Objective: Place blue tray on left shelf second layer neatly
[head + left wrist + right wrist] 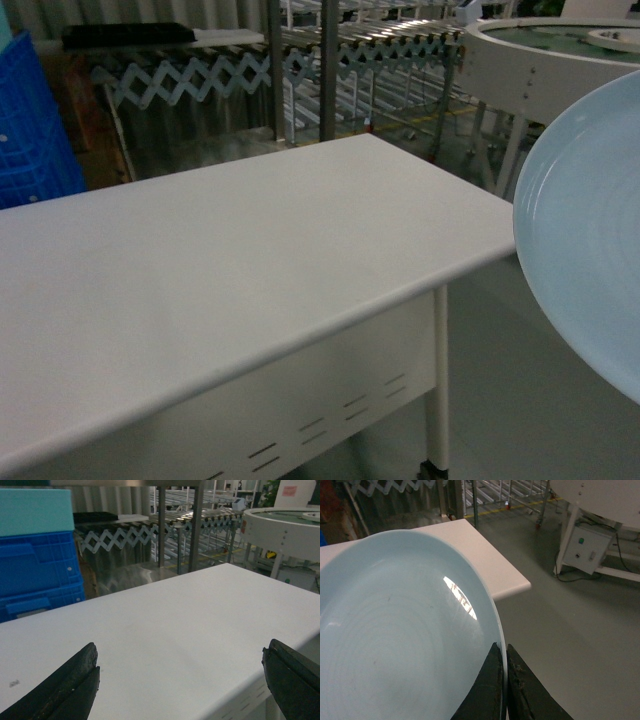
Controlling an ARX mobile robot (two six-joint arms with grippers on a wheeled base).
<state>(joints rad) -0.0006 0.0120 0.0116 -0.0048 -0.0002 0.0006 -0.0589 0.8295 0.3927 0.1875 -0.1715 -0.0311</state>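
The blue tray (395, 630) is a pale, glossy round dish held up in the air beside the white table's right end; it also fills the right edge of the head view (590, 260). My right gripper (502, 647) is shut on its rim, one finger inside and one outside. My left gripper (180, 647) hovers open over the tabletop with nothing between its black fingers (75, 680). Shiny steel uprights of the left shelf (300, 70) rise behind the table, seen also in the left wrist view (196, 530). Its layers are not clear from here.
A long white table (250, 260) spans the foreground. Dark-blue ribbed crates (30, 130) with a teal box (35, 510) on top stand at the left. Behind are an extendable roller conveyor (250, 65), a round white machine (540, 60) and a control box (587, 550) on grey floor.
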